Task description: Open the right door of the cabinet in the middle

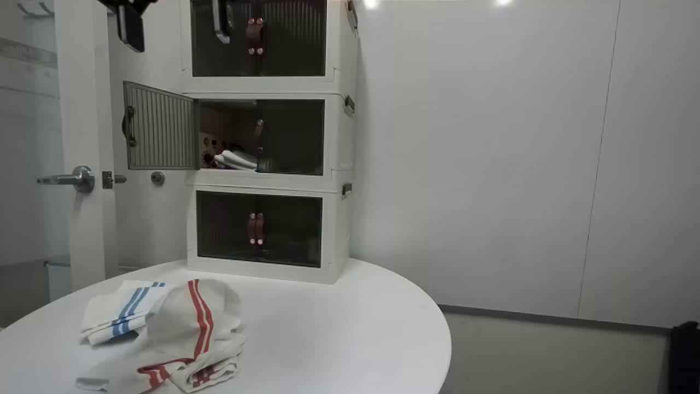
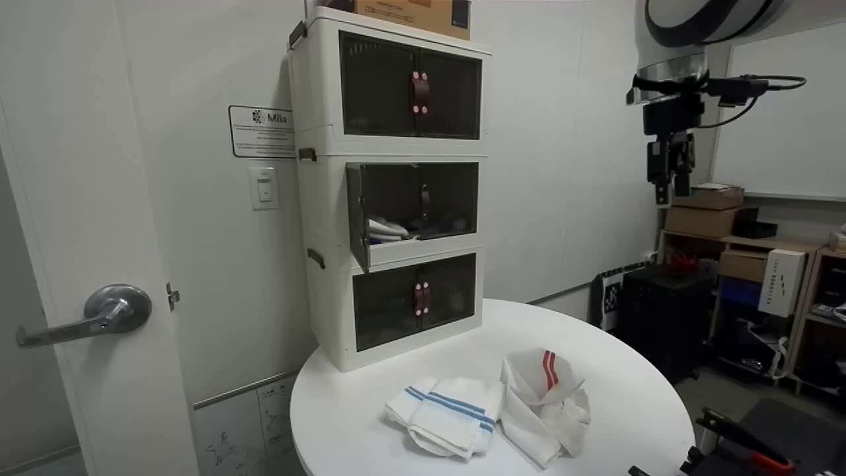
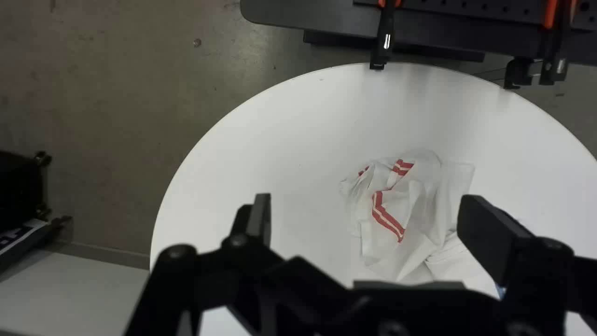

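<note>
In both exterior views the right door (image 1: 292, 139) of the middle cabinet (image 1: 342, 145) looks closed. Its twin, the left door (image 1: 164, 128), stands swung out at nine o'clock, baring a compartment (image 1: 221, 117) where what looks like white cloth (image 1: 236, 160) lies. The dark strap handle (image 2: 425, 201) sits on the right door's nine o'clock edge, bordering that bared space.

In an exterior view the gripper (image 2: 672, 190) hangs at three o'clock of the cabinet, well apart from it, tips toward six. The wrist view shows its fingers (image 3: 487, 233) spread wide, grasping nothing, above the worktop (image 1: 350, 328), with the red-striped towel (image 1: 197, 323) visible below, between them.

I judge the task to be at the approach, before any contact with the door. The next move calls for carrying the gripper across to the middle tier and turning the fingers to face the cabinet, then taking the handle or hooking the free edge from the bared side. The pull should then go outward, swinging the door round toward three o'clock
</note>
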`<state>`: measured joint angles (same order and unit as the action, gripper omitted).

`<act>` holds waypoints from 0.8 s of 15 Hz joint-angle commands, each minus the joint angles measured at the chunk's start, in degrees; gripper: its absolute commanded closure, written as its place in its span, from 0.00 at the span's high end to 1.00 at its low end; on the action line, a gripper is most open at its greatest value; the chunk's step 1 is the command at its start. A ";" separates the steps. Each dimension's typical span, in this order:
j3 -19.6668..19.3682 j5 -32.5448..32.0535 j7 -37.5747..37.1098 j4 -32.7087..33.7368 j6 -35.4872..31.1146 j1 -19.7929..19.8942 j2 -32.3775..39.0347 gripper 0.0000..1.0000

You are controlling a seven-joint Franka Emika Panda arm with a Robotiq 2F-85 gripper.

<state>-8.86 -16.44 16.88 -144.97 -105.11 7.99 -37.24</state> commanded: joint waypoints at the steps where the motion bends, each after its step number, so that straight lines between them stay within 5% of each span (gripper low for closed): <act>1: -0.54 -0.30 -0.32 0.12 0.23 -0.69 -0.04 1.00; 7: -0.11 3.08 4.60 2.38 -17.98 -8.31 4.15 1.00; 12: -5.03 10.73 15.97 5.33 -35.07 -14.39 11.07 1.00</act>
<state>-10.03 -10.60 24.81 -142.70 -132.85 -3.02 -31.36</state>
